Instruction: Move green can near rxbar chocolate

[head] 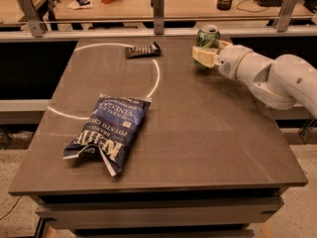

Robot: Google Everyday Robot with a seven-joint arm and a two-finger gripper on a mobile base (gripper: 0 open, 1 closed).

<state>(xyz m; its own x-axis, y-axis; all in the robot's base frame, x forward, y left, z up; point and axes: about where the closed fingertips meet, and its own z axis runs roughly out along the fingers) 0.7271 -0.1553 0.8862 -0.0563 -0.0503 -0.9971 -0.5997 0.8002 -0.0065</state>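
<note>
The green can point(207, 36) has a silver top and stands upright at the far right of the dark table point(198, 133). My gripper point(207, 54) comes in from the right on a white arm, and its pale fingers point(202, 56) are closed around the can's lower body. The rxbar chocolate point(142, 50), a small flat dark wrapper, lies near the table's far edge, to the left of the can with a gap between them.
A large blue-and-white potato chip bag point(110, 130) lies at the front left of the table. A white circle line point(156, 78) is drawn on the tabletop. A metal railing point(158, 6) runs behind the far edge, with desks beyond.
</note>
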